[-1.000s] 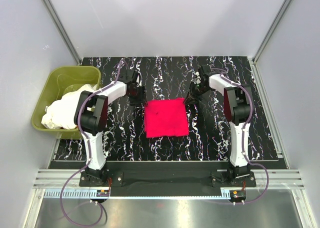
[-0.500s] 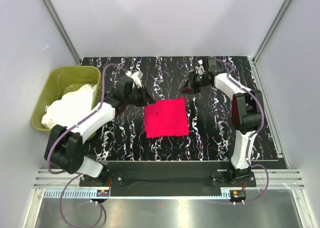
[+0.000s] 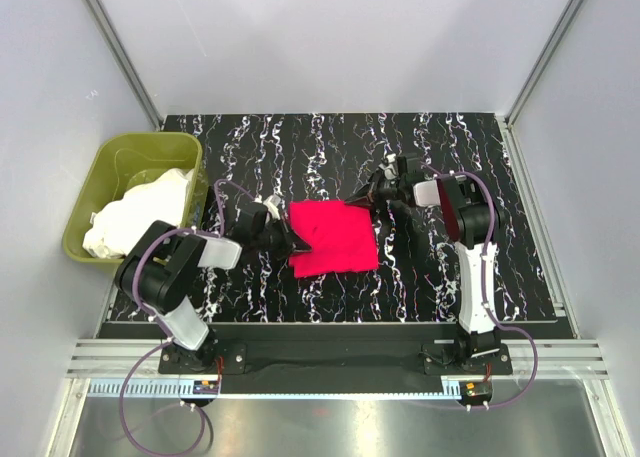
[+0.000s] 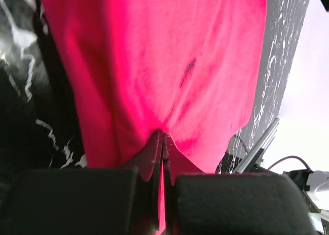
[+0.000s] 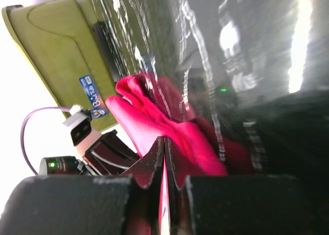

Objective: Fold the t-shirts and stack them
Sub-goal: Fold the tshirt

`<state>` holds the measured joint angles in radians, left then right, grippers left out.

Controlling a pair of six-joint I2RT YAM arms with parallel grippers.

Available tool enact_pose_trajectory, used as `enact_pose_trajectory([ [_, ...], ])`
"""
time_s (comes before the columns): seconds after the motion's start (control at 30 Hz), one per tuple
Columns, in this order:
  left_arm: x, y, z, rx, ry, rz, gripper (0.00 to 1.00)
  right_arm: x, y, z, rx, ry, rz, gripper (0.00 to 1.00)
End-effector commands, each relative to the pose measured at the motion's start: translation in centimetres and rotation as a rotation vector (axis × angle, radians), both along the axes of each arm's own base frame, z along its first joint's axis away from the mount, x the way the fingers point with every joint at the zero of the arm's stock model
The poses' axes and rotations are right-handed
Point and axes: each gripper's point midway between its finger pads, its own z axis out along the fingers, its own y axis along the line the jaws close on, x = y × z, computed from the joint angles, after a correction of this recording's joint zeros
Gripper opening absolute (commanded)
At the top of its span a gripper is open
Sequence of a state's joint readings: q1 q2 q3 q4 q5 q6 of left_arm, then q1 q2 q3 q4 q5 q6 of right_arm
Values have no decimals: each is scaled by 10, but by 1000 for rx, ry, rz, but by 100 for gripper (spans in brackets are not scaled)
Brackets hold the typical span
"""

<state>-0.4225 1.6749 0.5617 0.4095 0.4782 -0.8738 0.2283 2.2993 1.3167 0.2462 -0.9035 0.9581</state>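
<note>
One olive-green tub stands well to the left of the red t-shirt, at the left edge of the black, white-veined worktop. The tub holds a loose heap of white t-shirts, piled up against its right wall and rising above the rim; how many garments make up the heap cannot be told, since the folds run together. There is one tub, one red t-shirt, and two arms with one tool each. The red t-shirt lies on the worktop folded to a rough square, flat over most of its area. The left tool sits low at the middle of the red t-shirt's left edge, and its wrist view shows the fingers pressed together with nothing caught between them, the tips against the red cloth, the rest of the garment spreading away from the tips with a few soft creases. The right tool is at the red t-shirt's far right corner; in its wrist view the fingers are likewise shut and empty against red cloth, which bunches and lifts off the worktop just beyond the tips, with the tub's green wall visible past it.
</note>
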Motion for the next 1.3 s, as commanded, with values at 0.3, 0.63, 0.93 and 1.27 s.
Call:
enact_pose_trajectory([
  [0.3, -11, 17, 67, 221, -197, -159, 47, 9, -78, 37, -525, -149, 72, 63],
  [0.63, -23, 19, 143, 193, -280, -173, 52, -7, -82, 41, -542, -207, 173, 84],
  [0.93, -49, 31, 121, 198, -240, -187, 44, -20, -74, 18, -482, -199, 224, 74],
  [1.27, -56, 37, 134, 182, -267, -185, 42, -27, -51, -3, -439, -212, 280, 63],
])
